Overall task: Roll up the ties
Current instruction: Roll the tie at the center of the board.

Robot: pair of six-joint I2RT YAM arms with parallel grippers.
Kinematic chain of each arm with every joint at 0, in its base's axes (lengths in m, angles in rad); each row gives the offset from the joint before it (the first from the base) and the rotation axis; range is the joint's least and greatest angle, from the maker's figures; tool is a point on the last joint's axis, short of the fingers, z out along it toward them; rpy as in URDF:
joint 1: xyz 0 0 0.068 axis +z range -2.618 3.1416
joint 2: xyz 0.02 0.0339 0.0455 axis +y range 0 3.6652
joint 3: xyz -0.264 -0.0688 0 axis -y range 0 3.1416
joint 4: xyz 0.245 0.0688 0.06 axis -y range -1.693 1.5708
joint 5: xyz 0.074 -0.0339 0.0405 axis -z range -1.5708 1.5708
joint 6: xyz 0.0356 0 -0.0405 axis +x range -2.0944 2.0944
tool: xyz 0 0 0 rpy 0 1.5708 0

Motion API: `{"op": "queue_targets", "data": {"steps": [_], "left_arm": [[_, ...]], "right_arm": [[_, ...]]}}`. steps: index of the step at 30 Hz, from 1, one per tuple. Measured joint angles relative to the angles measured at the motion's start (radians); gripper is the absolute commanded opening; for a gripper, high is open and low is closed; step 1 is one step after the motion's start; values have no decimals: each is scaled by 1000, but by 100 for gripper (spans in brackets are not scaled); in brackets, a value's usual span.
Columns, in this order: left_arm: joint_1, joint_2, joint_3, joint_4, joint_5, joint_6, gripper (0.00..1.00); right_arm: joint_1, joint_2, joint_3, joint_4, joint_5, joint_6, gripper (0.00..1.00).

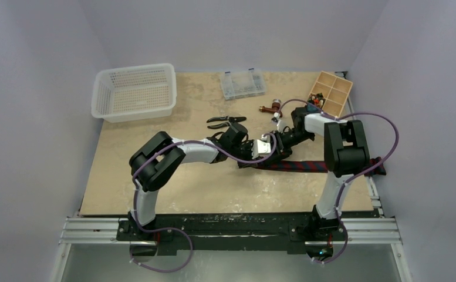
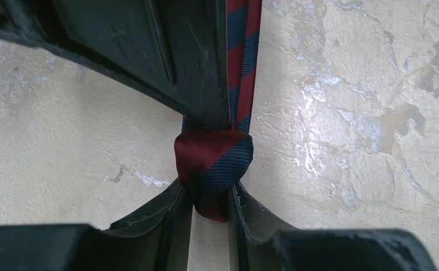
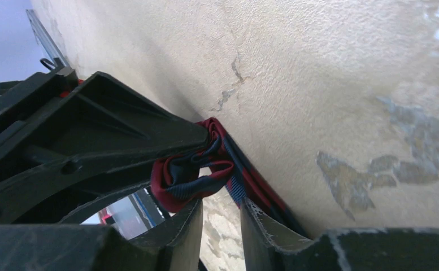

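One tie [image 1: 325, 166], navy with dark red stripes, lies as a flat strip across the right middle of the table. Its left end is rolled into a small coil [image 2: 214, 164], which also shows in the right wrist view [image 3: 188, 178]. My left gripper [image 1: 254, 157] is shut on the coil, whose lower end sits between its fingertips [image 2: 177, 217]. My right gripper [image 1: 270, 150] meets it from the other side. Its jaws are nearly closed, and its fingertips [image 3: 259, 223] are parted at the coil's edge and the strip, gripping neither. The strip [image 2: 242, 56] runs away from the coil.
A white mesh basket [image 1: 134, 91] stands at the back left. Black-handled pliers [image 1: 225, 121] lie just behind the grippers. A clear plastic box [image 1: 243, 83], a small brown item [image 1: 269, 107] and a wooden compartment box [image 1: 331, 93] sit at the back right.
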Motion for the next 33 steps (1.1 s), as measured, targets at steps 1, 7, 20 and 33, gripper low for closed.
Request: {"op": "queue_targets", "data": {"steps": [1,7,20,33], "left_arm": [[-1,0,3,-6,-2,2,17],[-6,0,12,-26,-15,6,17],[-11,0,22,-44,-26,13,17],[-11,0,17,-46,-27,13,51]], "right_arm": [[-5,-9,0,-8,0,-4,37],[-16,-71,0,-28,-25,12,54],[28,-44,0,1,-61,51,43],[26,14,2,-3,-50,37,0]]}}
